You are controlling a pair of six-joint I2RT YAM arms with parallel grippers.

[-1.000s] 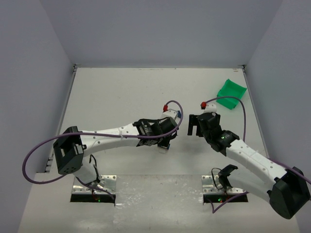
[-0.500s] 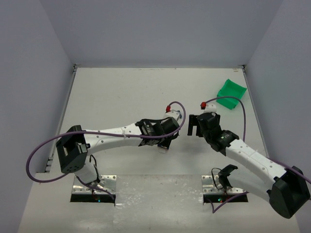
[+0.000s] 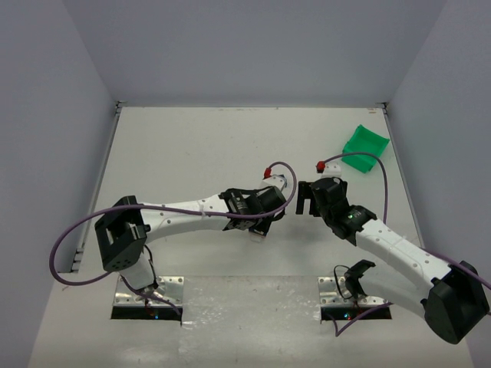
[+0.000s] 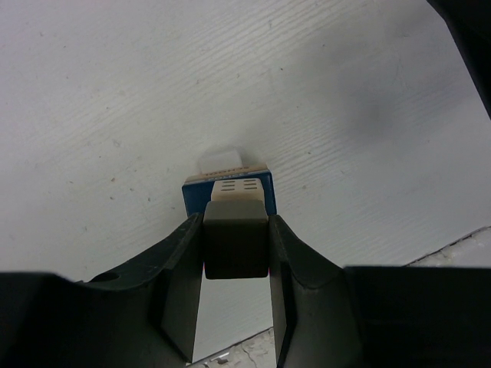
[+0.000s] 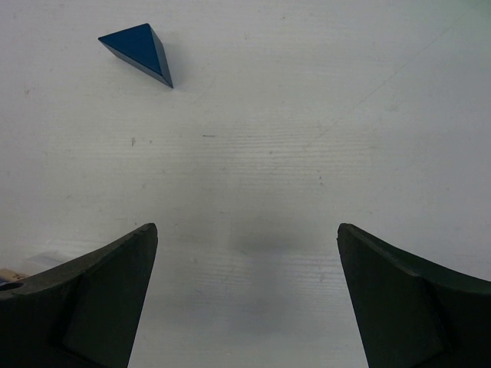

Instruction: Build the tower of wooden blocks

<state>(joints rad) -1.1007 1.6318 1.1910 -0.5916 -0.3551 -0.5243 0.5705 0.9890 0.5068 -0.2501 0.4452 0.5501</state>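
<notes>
Left arm: reaches from its near-left base in a long, low line rightward to the middle of the white bench (image 3: 192, 146), wrist bent downward. Left hand (image 4: 235, 230): clenched on a dark grey-brown wooden block (image 4: 235, 249), one finger flat against each side of it. Wood block tower, partly built: directly beneath the held block, a beige wooden block (image 4: 238, 190) with short slots on its upper face, lying on a blue wooden block (image 4: 193, 193) that rests on the bench; whether the dark block touches the beige one cannot be told. In the overhead view this stack is mostly hidden under the left wrist. Right arm: stretched from its near-right base forward and leftward, its hand close beside the left wrist. Right hand (image 5: 245, 230): released, fingers spread wide over bare bench surface, holding nothing. Blue triangular wooden prism (image 5: 138, 44): loose on the bench, lying on one face, apart from the right hand and ahead of its left finger. Green plastic bin (image 3: 364, 148): far right of the bench, well apart from both hands.
</notes>
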